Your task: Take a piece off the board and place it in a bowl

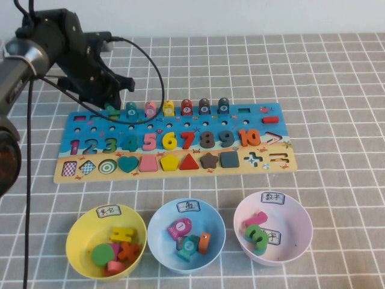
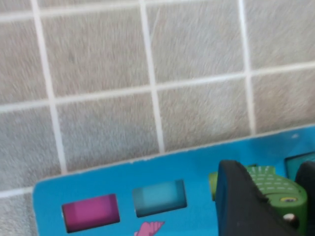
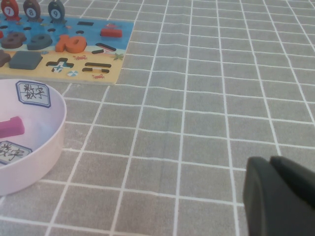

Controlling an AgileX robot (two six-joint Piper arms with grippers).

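Left gripper (image 2: 268, 196) grasping the piece (image 2: 270, 189) above the board (image 2: 123, 172); right gripper (image 3: 275, 196) lying clenched over the counter (image 3: 221, 98)

Left arm (image 1: 57, 45) matte black, silver-grey collar band, thin black cables looping out; both grippers' fingers (image 2: 241, 201) black, blunt

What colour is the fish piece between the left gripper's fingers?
Olive green with pale dashes, best in the left wrist view.

Bright, even light; soft shadows under bowls; left wrist view blurred up close.
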